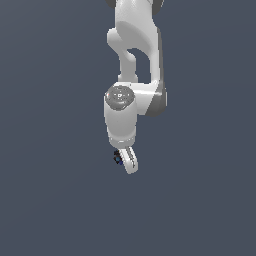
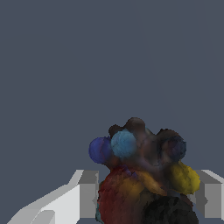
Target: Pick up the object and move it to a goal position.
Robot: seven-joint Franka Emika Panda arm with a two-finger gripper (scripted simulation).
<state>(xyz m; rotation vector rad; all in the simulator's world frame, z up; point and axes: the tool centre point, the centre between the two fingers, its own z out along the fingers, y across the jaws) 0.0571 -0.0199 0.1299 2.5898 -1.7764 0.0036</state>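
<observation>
Wrist view had the object sitting between the gripper fingers, prob clamped on it w/ jaws still well open, so imo keep grip firm & move slow to goal.

There is one white robot arm, and it carries one gripper with two grey fingers. Between those fingers sits one object, a single dark lumpy cluster. On its surface the wrist view shows two blue patches, one red patch and one yellow patch.
</observation>
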